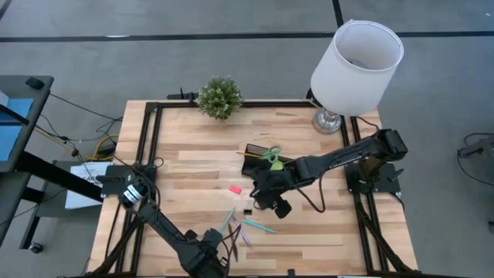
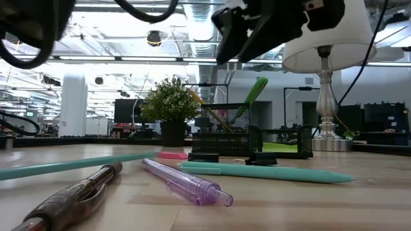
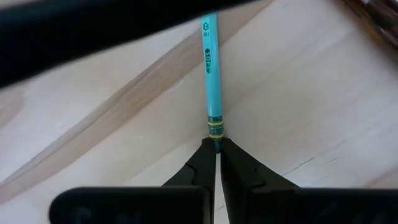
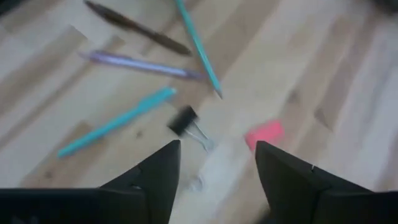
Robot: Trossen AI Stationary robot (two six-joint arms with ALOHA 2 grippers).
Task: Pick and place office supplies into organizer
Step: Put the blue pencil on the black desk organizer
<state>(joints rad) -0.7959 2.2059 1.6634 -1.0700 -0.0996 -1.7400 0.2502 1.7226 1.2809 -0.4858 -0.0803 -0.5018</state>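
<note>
Down at table level, closest of all, a dark brown pen point(image 2: 67, 197) lies on the wood with a clear purple pen point(image 2: 186, 182) beside it and a teal pen point(image 2: 266, 172) just past that. Behind them a pink eraser point(image 2: 172, 154) rests flat, and farther back stands the black mesh organizer point(image 2: 221, 138), the green-handled scissors point(image 2: 252, 96) poking up out of its raised section and a lime-green sticky-note pad point(image 2: 282, 147) lying in the low tray part.

From overhead the organizer point(image 1: 261, 157) sits near the middle of the table point(image 1: 193, 166). The right gripper point(image 1: 266, 202) hangs above the wood just in front of it, fingers half open with nothing between them; below it lie a small black binder clip point(image 4: 184, 121) and the eraser point(image 4: 263, 133), apart from each other.

At the near edge, the left gripper point(image 3: 217, 151) is pinched tight on the end of a teal pencil point(image 3: 211, 74) that lies flat on the wood.

A small potted plant point(image 1: 219, 97) and a white-shaded lamp point(image 1: 356, 58) stand along the far edge.
</note>
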